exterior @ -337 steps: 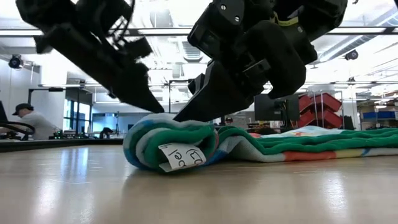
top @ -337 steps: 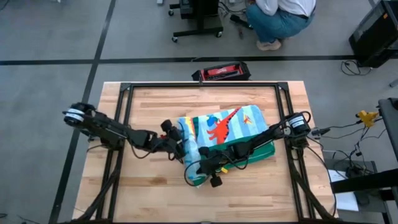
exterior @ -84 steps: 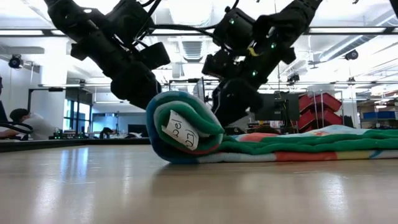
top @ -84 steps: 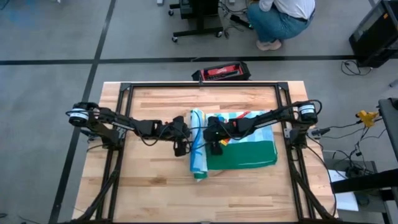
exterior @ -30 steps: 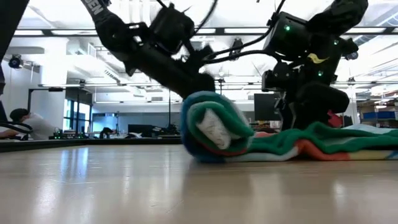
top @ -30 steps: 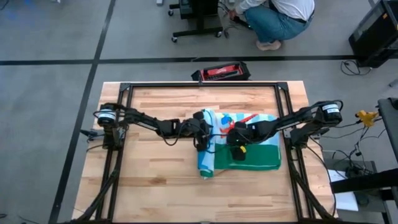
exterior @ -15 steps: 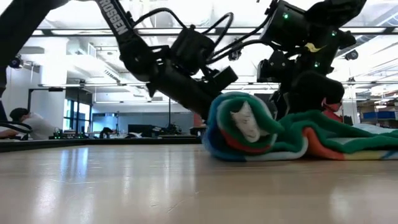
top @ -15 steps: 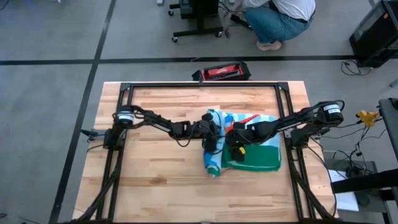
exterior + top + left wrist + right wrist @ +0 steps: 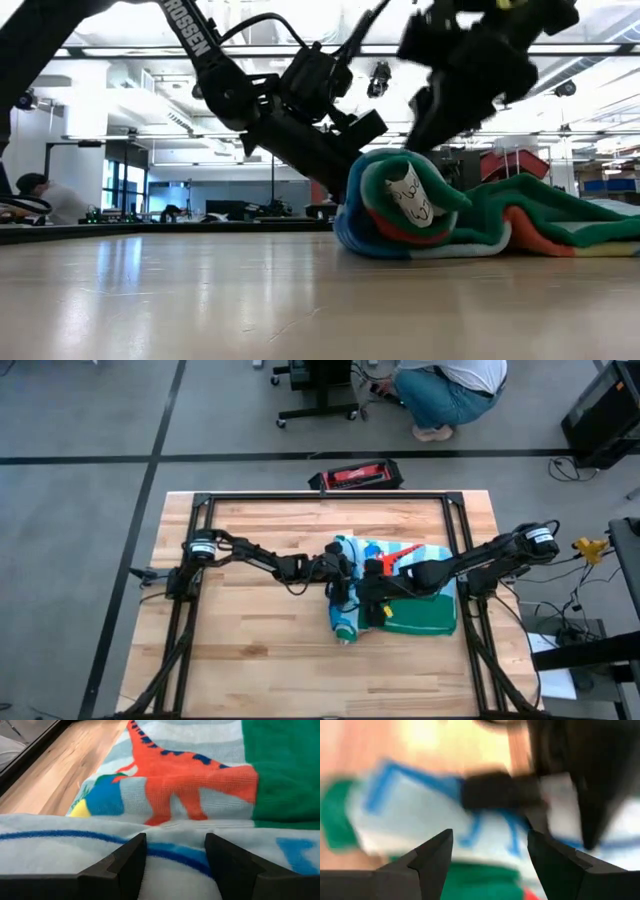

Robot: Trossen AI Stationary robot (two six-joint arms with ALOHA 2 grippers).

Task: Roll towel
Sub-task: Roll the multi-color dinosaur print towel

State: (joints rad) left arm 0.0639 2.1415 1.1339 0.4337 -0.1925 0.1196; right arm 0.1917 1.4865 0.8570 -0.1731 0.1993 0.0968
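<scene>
The left pincer (image 9: 344,582) presses wide on the towel (image 9: 400,595) roll; the right pincer (image 9: 372,610) hovers wide above it.

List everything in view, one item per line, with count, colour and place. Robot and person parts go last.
towel: one, green border, pale blue centre with a red dinosaur; right half of the table, its left end rolled up, the rest flat.
white tag: one, white with dark marks; on the end of the roll facing the low camera.
table: one, pale wood with a black frame; centre of the floor.
red and black case: one; on the floor past the table's far edge.
left hand: one, dark, fingers open and pressed against the roll's left side.
right hand: one, dark, fingers apart; above the roll, on its right side.
person: one, blue jeans and a white top; crouched on the floor beyond the table.
</scene>
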